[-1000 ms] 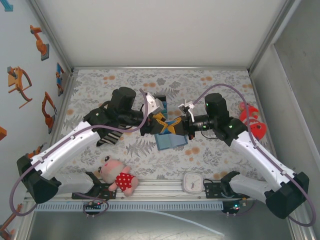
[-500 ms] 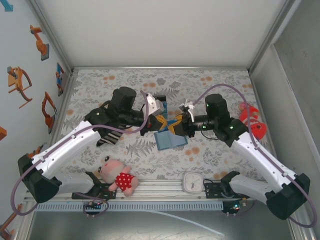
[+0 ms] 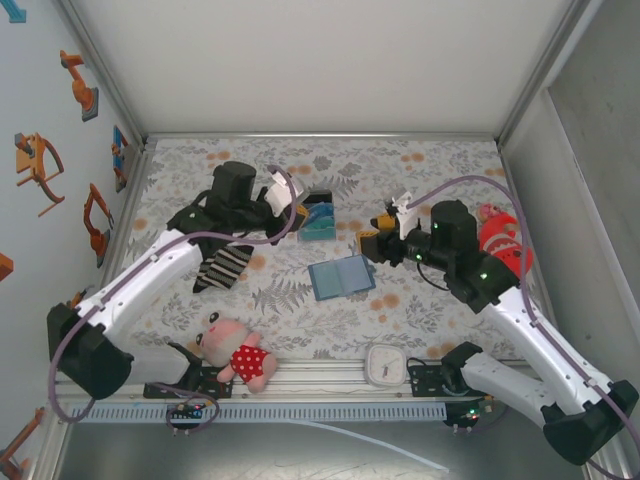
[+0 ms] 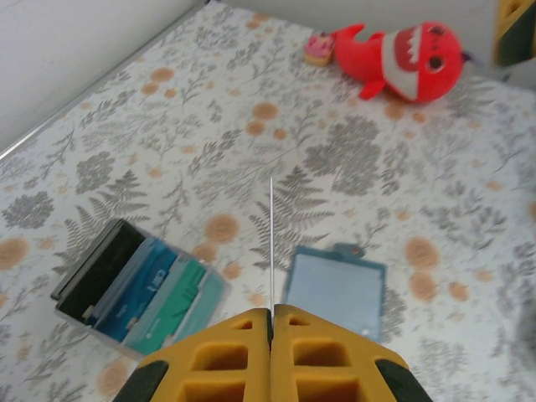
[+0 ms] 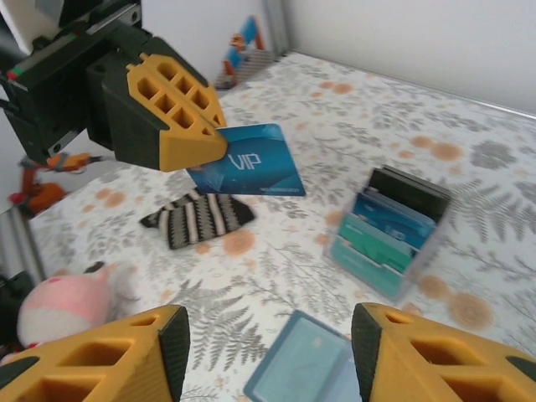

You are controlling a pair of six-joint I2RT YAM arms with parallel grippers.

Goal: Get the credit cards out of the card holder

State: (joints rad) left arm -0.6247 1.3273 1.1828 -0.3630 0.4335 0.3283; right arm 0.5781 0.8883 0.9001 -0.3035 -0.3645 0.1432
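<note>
Evidently much is done: several cards (image 5: 381, 222) are stood in a clear box (image 5: 431, 243) at eleven o'clock of the open wallet (image 3: 342, 277), which is laid mid tabletop (image 3: 420, 170). One blue VIP card (image 5: 251, 163) is pinched by the left fingers (image 5: 180, 126); the right fingers (image 5: 126, 352) are spread and empty. Whether more remain inside cannot be told.

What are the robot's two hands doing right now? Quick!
Left gripper: closed, pinching the blue VIP card.
Right gripper: open, holding nothing.
</note>
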